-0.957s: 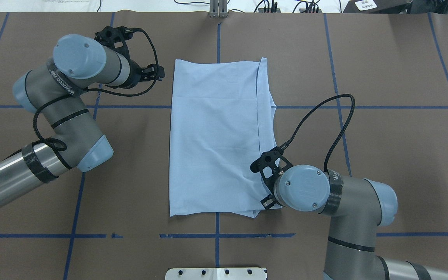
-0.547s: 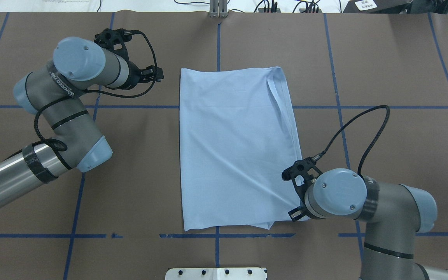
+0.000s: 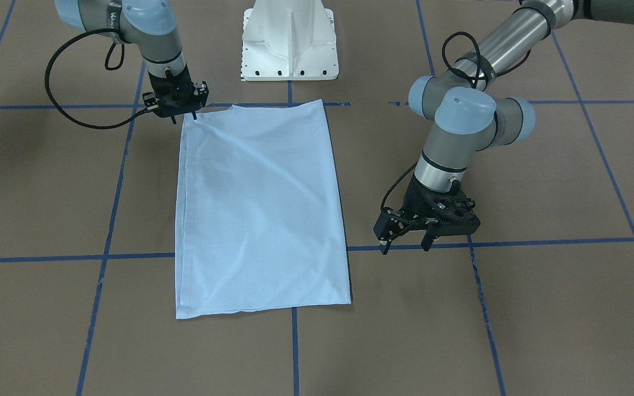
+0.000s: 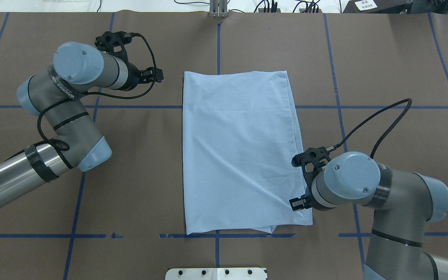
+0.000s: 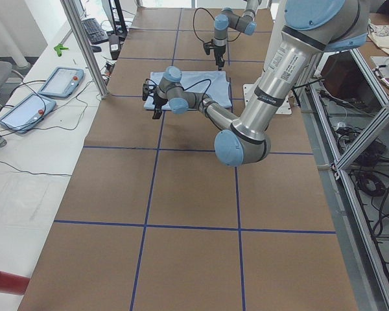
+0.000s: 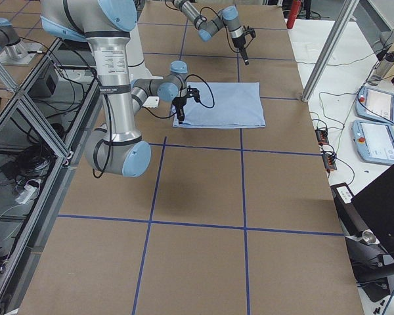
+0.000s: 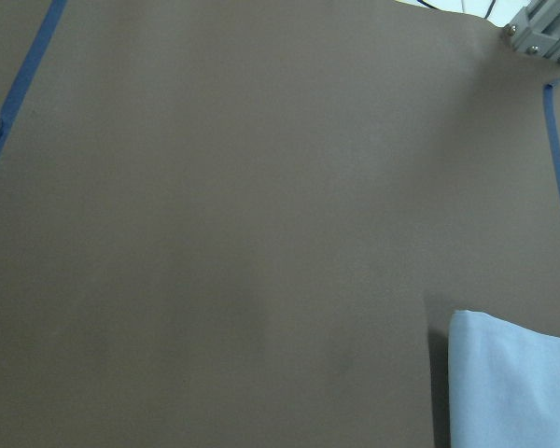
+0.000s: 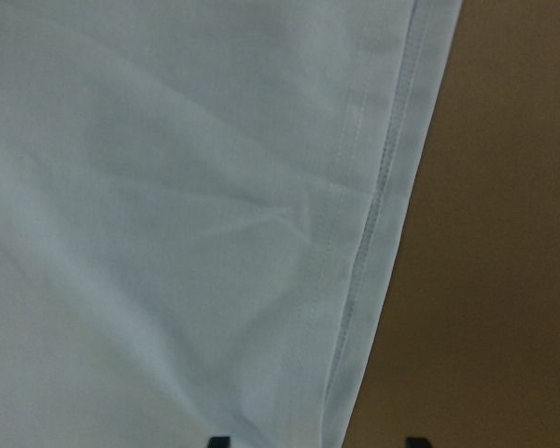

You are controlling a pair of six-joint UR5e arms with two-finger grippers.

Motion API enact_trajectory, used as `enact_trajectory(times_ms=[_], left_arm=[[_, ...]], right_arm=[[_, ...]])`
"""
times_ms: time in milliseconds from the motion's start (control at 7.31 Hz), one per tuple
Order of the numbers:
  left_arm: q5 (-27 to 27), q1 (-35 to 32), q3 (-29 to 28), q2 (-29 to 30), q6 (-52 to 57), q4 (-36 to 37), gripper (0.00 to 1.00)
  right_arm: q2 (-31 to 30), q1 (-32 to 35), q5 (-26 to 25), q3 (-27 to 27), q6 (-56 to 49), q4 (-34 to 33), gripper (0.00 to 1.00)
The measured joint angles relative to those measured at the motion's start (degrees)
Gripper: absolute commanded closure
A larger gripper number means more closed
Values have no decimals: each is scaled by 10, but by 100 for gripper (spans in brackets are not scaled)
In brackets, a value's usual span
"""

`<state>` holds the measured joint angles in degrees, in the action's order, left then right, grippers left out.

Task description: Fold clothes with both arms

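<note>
The clothes (image 4: 239, 151) are one light blue shirt folded into a tall rectangle, lying flat mid-table, also seen in the front view (image 3: 256, 209). My right gripper (image 3: 185, 117) stands over the shirt's corner nearest the robot on its right side, mostly hidden under its wrist from overhead (image 4: 301, 202). In the right wrist view its fingertips (image 8: 219, 441) are spread apart, open, astride the stitched hem (image 8: 369, 233). My left gripper (image 3: 405, 248) hangs open over bare table, left of the shirt's far corner (image 7: 513, 383), and touches nothing (image 4: 154, 74).
The white pedestal base (image 3: 289, 44) sits at the robot's side of the table. Blue tape lines (image 4: 216, 235) grid the brown surface. A metal post (image 4: 219, 9) and cables stand at the far edge. Operator consoles (image 6: 374, 105) lie beside the table.
My right gripper swept to the right and drew the shirt with it. The doubled strip along the shirt's right side flattened out. The left arm hardly moved.
</note>
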<state>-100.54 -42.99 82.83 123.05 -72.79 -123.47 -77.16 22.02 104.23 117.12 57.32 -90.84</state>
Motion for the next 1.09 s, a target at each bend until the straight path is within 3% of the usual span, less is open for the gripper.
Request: enact_trajectory(times_ms=[410,684,957,1094], left_arm=[[-91,4,26,-11,-57,6,0],[-123,59,134,-56,-184,53,0],[-100,160,246,-72,-306,164,2],[-65,212,265,-72,-351,190,2]], right_arm=[[33,33,1,0,2,5,0],[45,39,1,1,18,7,0],[53,39,2,3,39,7,0],[55,39,1,3,43,7,0]])
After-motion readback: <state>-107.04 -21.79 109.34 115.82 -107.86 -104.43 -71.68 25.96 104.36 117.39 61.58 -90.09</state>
